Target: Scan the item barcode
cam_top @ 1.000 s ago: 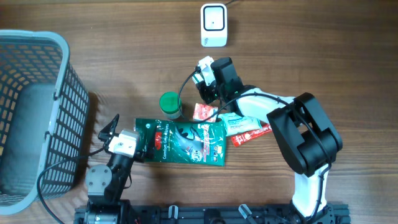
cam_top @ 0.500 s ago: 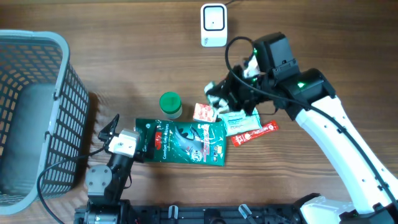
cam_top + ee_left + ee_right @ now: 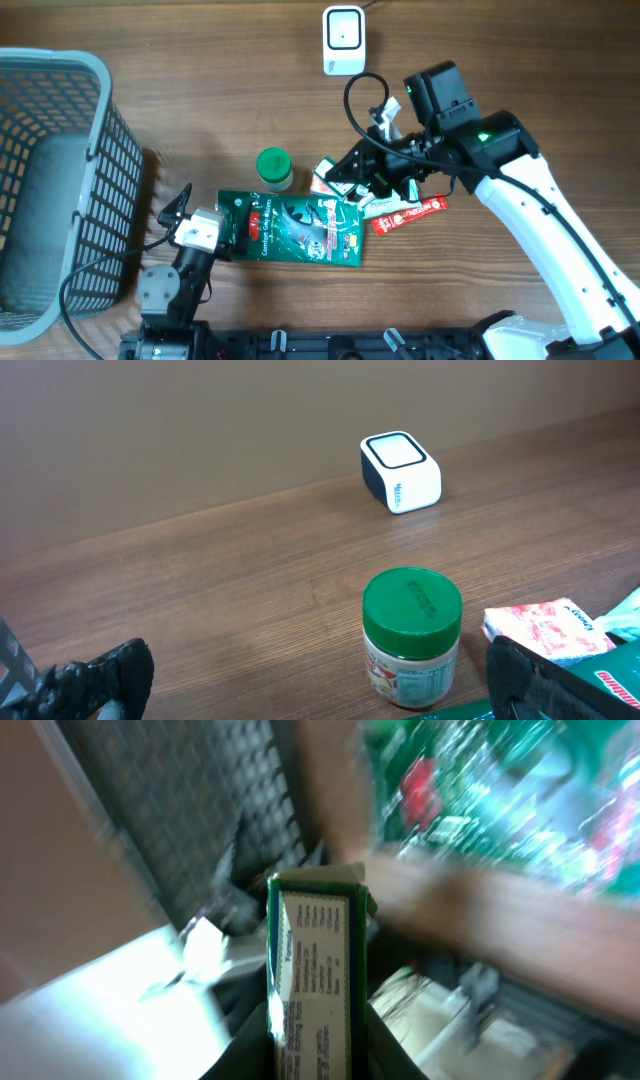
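Nearest the base, the left claw (image 3: 172,206) stands wide apart at the end of a glossy, crinkled green foil pouch (image 3: 295,228) lying flat on the wood-grain tabletop (image 3: 200,90). Just beyond, near a round green-lidded jar (image 3: 272,167), the right claw (image 3: 352,172) is clamped on a slim, green-edged printed carton (image 3: 315,960) over loose flat packets (image 3: 405,212). The boxy white scanner (image 3: 343,40) sits well apart at the far edge.

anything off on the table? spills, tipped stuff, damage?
Nothing stands out. The jar stands upright with its lid on, the packets lie flat in a loose overlapping cluster, and the right gripper holds a small box.
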`<act>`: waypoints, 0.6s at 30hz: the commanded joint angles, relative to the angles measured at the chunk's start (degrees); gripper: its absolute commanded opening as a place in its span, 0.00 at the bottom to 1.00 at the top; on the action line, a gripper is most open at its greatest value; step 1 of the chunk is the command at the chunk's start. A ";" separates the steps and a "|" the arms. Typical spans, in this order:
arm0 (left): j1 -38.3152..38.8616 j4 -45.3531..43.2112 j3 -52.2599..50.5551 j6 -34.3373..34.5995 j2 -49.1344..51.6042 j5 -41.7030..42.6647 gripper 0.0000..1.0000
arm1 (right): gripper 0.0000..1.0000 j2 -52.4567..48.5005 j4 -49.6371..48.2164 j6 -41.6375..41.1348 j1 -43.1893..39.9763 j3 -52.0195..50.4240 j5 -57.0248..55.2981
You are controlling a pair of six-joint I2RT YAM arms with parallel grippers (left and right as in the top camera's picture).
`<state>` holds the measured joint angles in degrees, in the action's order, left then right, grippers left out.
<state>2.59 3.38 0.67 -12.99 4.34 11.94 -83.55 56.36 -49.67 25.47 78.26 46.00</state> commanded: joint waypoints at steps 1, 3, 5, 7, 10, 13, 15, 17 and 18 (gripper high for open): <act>0.31 0.35 -0.09 0.35 -0.20 0.90 1.00 | 0.04 -0.66 -0.98 4.68 0.22 0.00 -36.20; 0.31 0.35 -0.09 0.35 -0.20 0.90 1.00 | 0.05 -2.49 -5.68 6.86 0.22 0.00 -46.97; 0.31 0.33 -0.09 0.35 -0.20 0.90 1.00 | 0.04 -6.12 -17.33 13.84 0.22 0.00 -47.69; 0.31 0.33 -0.09 0.35 -0.20 0.87 1.00 | 0.04 -10.23 -26.77 16.59 0.20 0.00 -47.71; 0.31 0.33 -0.09 0.35 -0.20 0.90 1.00 | 0.05 -19.65 -42.97 21.35 0.02 0.20 -47.71; 0.31 0.33 -0.09 0.35 -0.20 0.90 1.00 | 0.04 -29.29 -55.04 25.97 -0.33 3.52 -48.52; 0.31 0.35 -0.07 0.35 -0.20 0.90 1.00 | 0.04 -34.16 -55.25 27.76 -0.33 9.18 -49.55; 0.31 0.33 -0.09 0.35 -0.20 0.90 1.00 | 0.04 -39.15 -54.16 28.76 -0.35 15.93 -52.59; 0.31 0.35 -0.09 0.35 -0.20 0.90 1.00 | 0.04 -41.29 -53.31 28.83 -0.39 19.34 -55.71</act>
<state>2.59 3.44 0.71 -12.99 4.54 11.94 -120.95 2.50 -23.73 25.54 89.03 -3.11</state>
